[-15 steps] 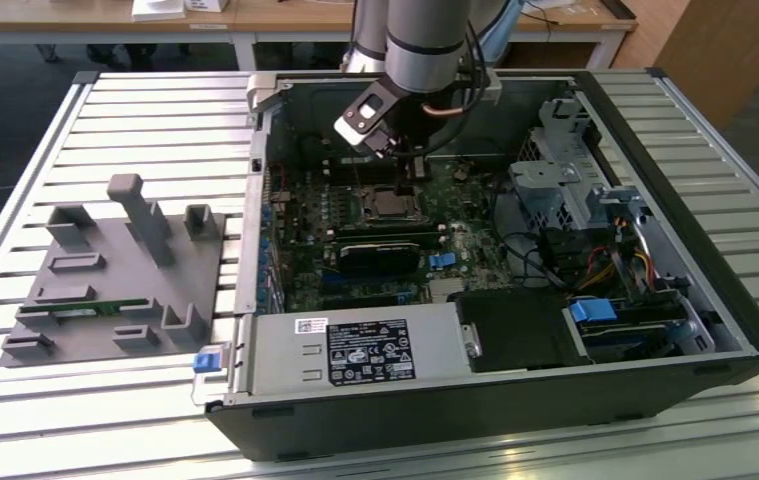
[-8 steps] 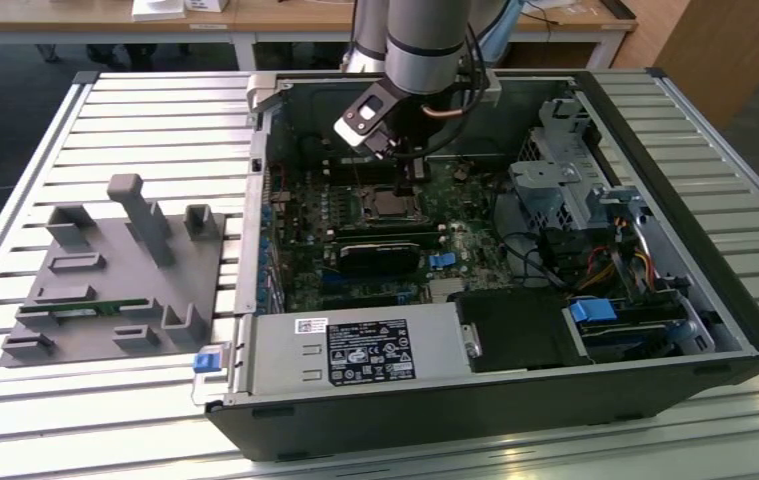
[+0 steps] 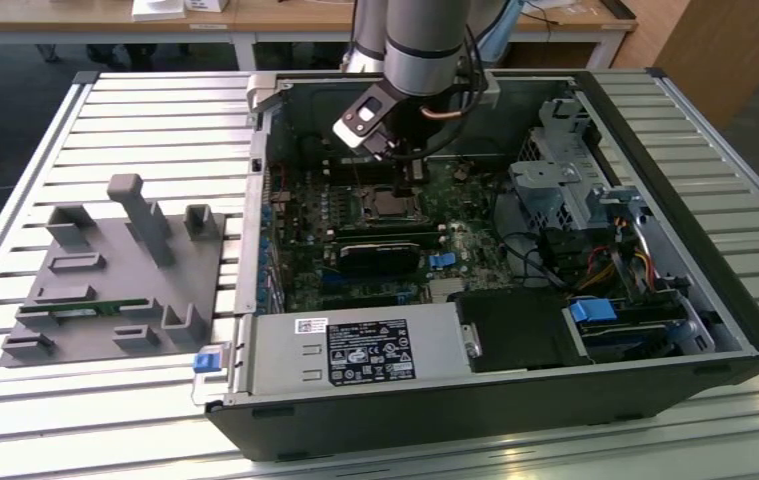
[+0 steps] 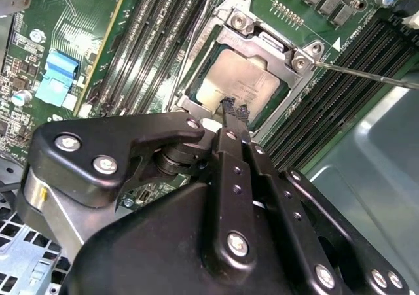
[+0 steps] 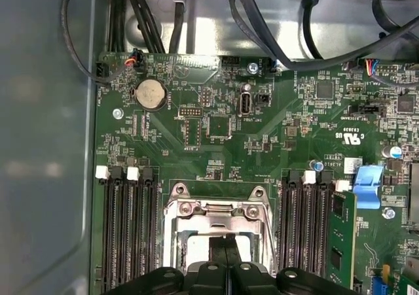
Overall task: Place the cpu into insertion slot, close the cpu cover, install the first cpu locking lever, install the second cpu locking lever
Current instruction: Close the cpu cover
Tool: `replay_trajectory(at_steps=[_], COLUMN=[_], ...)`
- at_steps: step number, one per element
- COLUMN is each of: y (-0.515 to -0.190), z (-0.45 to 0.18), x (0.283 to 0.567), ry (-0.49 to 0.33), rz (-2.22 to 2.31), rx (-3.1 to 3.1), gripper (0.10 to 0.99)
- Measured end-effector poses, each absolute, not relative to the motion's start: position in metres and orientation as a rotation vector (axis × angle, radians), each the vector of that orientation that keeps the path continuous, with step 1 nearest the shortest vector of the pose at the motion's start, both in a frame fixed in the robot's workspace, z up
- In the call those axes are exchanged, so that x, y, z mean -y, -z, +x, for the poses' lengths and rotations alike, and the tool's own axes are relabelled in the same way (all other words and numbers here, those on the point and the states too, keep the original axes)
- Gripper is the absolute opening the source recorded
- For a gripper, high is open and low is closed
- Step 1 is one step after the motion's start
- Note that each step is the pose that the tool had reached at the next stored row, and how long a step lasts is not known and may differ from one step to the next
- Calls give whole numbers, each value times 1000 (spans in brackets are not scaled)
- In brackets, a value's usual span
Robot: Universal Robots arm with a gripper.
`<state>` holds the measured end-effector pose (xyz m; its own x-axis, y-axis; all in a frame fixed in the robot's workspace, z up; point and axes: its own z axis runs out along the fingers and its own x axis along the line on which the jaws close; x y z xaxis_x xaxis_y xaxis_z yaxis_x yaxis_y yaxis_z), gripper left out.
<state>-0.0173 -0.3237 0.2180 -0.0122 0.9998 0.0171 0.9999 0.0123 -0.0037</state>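
At the exterior view's left, a grey fixture (image 3: pixel 112 275) is set on the table, well apart from the work. Inside the open case (image 3: pixel 486 420), the gripper (image 3: pixel 403 185) is held low over the insertion slot (image 3: pixel 386 207), probably so the socket hardware can be pressed. Its jaws are seen closed together, with nothing gripped. The cpu (image 4: pixel 239 79) is seated in the slot just beyond the fingertips and is framed by the cpu cover (image 4: pixel 262 41), which appears lowered. Beside the cover a thin locking lever (image 4: pixel 366 77) is seen standing free, apparently unlatched
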Motion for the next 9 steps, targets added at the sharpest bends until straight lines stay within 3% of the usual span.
replay_trajectory(at_steps=[9], y=[-215], z=[-19], x=[324], ry=[7], rz=[-2194], rx=[2221], gripper=[106])
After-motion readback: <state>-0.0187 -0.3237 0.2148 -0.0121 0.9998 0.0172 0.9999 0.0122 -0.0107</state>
